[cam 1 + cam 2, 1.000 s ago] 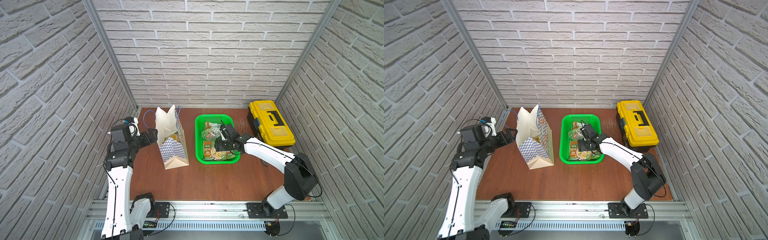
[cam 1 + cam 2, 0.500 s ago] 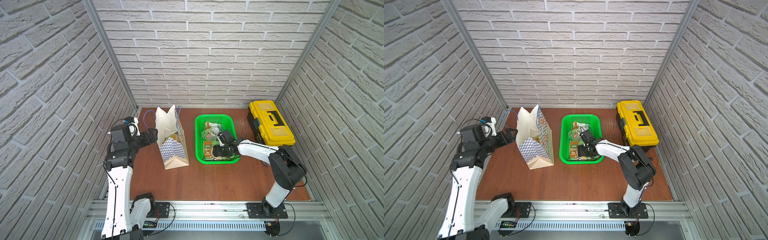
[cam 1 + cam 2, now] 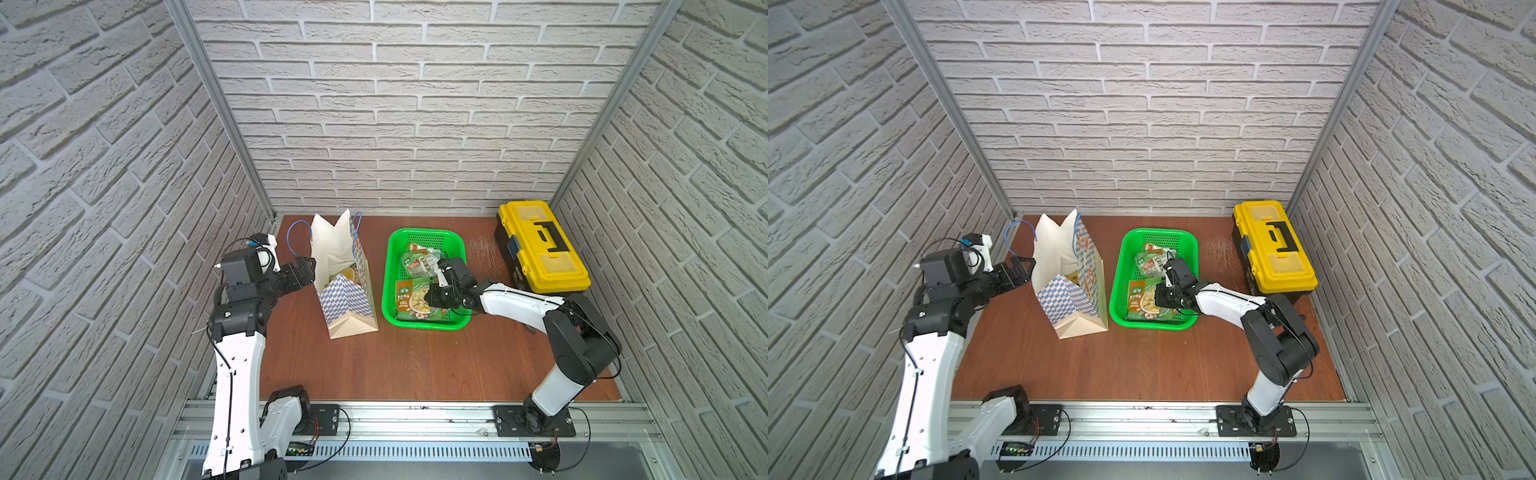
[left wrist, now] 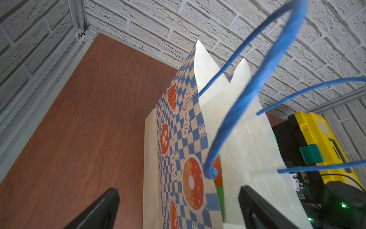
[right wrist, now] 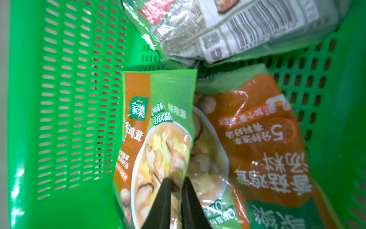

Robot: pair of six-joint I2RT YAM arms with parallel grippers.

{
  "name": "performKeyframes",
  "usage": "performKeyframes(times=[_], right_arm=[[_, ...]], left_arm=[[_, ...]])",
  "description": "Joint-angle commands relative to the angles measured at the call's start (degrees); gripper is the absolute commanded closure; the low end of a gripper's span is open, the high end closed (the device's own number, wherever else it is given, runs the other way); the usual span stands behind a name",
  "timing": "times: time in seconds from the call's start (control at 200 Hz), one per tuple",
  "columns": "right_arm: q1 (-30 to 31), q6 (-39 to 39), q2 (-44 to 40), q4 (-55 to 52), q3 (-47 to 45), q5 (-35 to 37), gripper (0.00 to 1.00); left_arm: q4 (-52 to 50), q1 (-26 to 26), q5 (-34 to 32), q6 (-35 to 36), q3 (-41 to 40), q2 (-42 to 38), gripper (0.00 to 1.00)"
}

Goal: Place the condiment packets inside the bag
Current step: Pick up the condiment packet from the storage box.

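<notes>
Packets (image 3: 417,264) lay in the basket (image 5: 69,99), so my right end effector (image 5: 176,188) pinched shut on one packet (image 5: 158,128) there, while my left end effector (image 4: 178,195), wide open, hovered beside the bag (image 4: 237,128) wall, seemingly to steady it.

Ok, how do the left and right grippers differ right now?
The left gripper has its fingers spread wide, while the right gripper has its fingers pinched shut. The left gripper holds nothing, and appears to hover beside the near wall of the bag; the right gripper grips a condiment packet. The left gripper sits up by the bag's rim; the right gripper reaches down into the green basket. Both have black fingers.
</notes>
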Motion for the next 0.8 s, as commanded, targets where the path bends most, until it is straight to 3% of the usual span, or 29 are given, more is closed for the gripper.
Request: performKeyframes(times=[0.0,0.795], right_arm=[[0.3,1.1,-3.7,4.9,-0.2,-3.5,0.95],[0.7,-0.8,-25.6,3.8,-0.3,-1.0,0.97]], left_arm=[[2.6,0.4,0.9,0.3,-0.9,-0.8,0.02],[3.1,0.4,1.3,0.4,-1.3,-1.2,0.02]])
